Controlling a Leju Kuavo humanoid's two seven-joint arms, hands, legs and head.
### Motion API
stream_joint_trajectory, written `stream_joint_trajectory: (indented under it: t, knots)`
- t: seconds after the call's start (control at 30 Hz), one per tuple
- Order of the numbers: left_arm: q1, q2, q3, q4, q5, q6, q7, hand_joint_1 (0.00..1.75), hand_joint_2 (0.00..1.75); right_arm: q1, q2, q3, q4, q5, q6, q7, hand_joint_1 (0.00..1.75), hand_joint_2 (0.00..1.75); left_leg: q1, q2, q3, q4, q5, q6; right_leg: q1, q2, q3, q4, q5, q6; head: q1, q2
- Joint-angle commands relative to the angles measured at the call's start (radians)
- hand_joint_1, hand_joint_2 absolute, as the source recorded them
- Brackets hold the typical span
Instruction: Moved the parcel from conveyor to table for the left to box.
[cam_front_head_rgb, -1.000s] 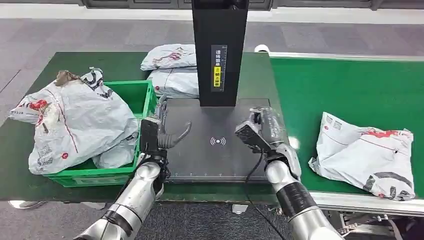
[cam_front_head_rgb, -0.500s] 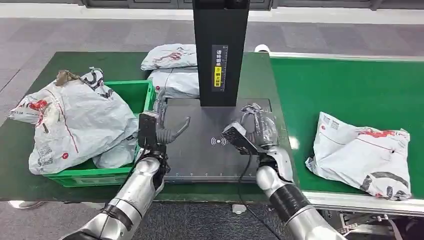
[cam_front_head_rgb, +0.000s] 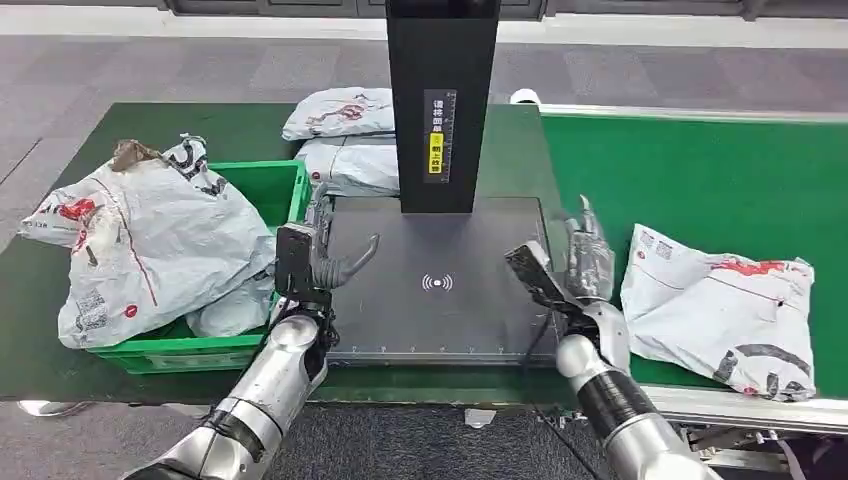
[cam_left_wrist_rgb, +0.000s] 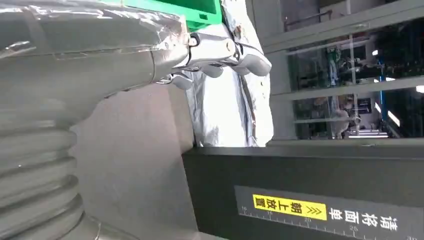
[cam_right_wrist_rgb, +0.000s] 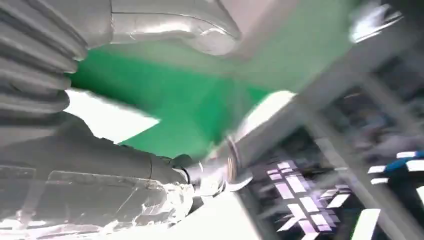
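Scanner plate: sat in the middle of the table, upright column at its far edge.
Crate: left of the plate, stuffed with mail bags.
Behind the crate: two more bags stacked.
Conveyor: right side, parcel lying on it.

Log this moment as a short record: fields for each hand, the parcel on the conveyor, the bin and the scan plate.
left hand: open, fingers apart, over the scan plate's edge beside the bin
right hand: open, empty, beside the conveyor parcel
conveyor parcel: lying on the green belt
green bin: holds grey parcels, heaped over its rim
scan plate: dark, bare
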Motion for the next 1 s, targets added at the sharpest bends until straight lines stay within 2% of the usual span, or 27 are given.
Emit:
stream_joint_trajectory:
  t: [0.03, 0.07, 0.1, 0.33, 0.53, 0.67, 0.7, 0.77, 0.83, 0.97, 1.0]
  knots:
    - [-0.014, -0.003, -0.025, 0.067, 0.012, -0.019, 0.002, 0.00, 1.75, -0.017, -0.147, -0.272, 0.359, 0.035, -0.007, 0.094, 0.00, 0.00, 0.000, -0.004, 0.006, -0.003, 0.000, 0.001, 0.001, -0.007, 0.009, -0.005, -0.001, 0.000, 0.000, 0.000]
    - [-0.015, -0.004, -0.025, 0.067, 0.013, -0.019, 0.002, 0.00, 1.75, -0.016, -0.158, -0.282, 0.368, 0.032, 0.006, 0.096, 0.00, 0.00, 0.000, -0.002, 0.004, -0.002, -0.001, 0.001, 0.000, -0.005, 0.006, -0.004, -0.001, 0.000, 0.000, 0.000]
    - [-0.016, -0.004, -0.027, 0.068, 0.016, -0.023, 0.003, 0.00, 1.75, -0.022, -0.175, -0.281, 0.403, 0.067, -0.007, 0.159, 0.00, 0.00, -0.001, -0.003, 0.005, -0.002, -0.001, 0.001, 0.000, -0.006, 0.007, -0.004, -0.002, 0.000, 0.000, 0.000]
    - [-0.011, -0.002, -0.027, 0.062, 0.026, -0.031, 0.003, 0.00, 1.75, -0.018, -0.216, -0.332, 0.447, 0.108, 0.006, 0.258, 0.00, 0.00, -0.002, 0.001, 0.004, -0.001, -0.003, 0.002, -0.001, -0.002, 0.004, -0.003, -0.001, 0.000, 0.000, 0.000]
    - [-0.011, -0.001, -0.027, 0.062, 0.026, -0.031, 0.003, 0.00, 1.75, -0.018, -0.214, -0.333, 0.446, 0.110, 0.005, 0.259, 0.00, 0.00, -0.002, 0.003, 0.003, 0.000, -0.003, 0.002, -0.001, -0.001, 0.002, -0.002, -0.001, 0.000, 0.000, 0.000]
    - [-0.006, -0.002, -0.024, 0.051, 0.027, -0.032, 0.003, 0.00, 1.75, -0.017, -0.230, -0.333, 0.460, 0.157, -0.009, 0.325, 0.00, 0.00, -0.002, 0.003, 0.002, -0.001, -0.003, 0.002, -0.001, 0.000, 0.001, -0.002, -0.001, 0.001, 0.000, 0.000]
    - [-0.005, -0.001, -0.023, 0.048, 0.027, -0.032, 0.005, 0.00, 1.75, -0.015, -0.236, -0.343, 0.465, 0.153, 0.001, 0.333, 0.00, 1.75, -0.002, 0.003, 0.003, -0.001, -0.003, 0.002, -0.001, -0.001, 0.003, -0.002, -0.001, 0.000, 0.000, 0.000]
    - [-0.006, 0.000, -0.026, 0.046, 0.023, -0.039, 0.011, 0.00, 1.75, -0.016, -0.248, -0.339, 0.490, 0.177, 0.108, 0.390, 0.00, 1.75, -0.002, 0.002, 0.002, 0.000, -0.003, 0.003, -0.001, -0.001, 0.002, -0.002, -0.001, 0.001, 0.000, 0.000]
    - [-0.026, 0.001, -0.033, 0.076, 0.021, -0.057, 0.011, 0.00, 1.75, -0.013, -0.255, -0.325, 0.517, 0.204, 0.334, 0.486, 0.00, 1.75, -0.001, 0.002, 0.002, 0.000, -0.003, 0.003, -0.001, -0.001, 0.002, -0.002, -0.001, 0.001, 0.000, 0.000]
    - [-0.038, 0.000, -0.033, 0.095, 0.022, -0.059, 0.007, 0.00, 1.75, -0.006, -0.251, -0.336, 0.514, 0.197, 0.375, 0.490, 0.00, 1.75, -0.001, 0.003, 0.004, -0.001, -0.004, 0.002, 0.000, -0.001, 0.005, -0.003, -0.001, 0.000, 0.000, 0.000]
    - [-0.044, 0.001, -0.034, 0.107, 0.023, -0.063, 0.002, 0.00, 1.75, -0.008, -0.246, -0.357, 0.520, 0.176, 0.447, 0.485, 0.02, 1.75, -0.001, 0.002, 0.002, 0.000, -0.003, 0.002, 0.000, -0.001, 0.003, -0.002, -0.001, 0.000, 0.000, 0.000]
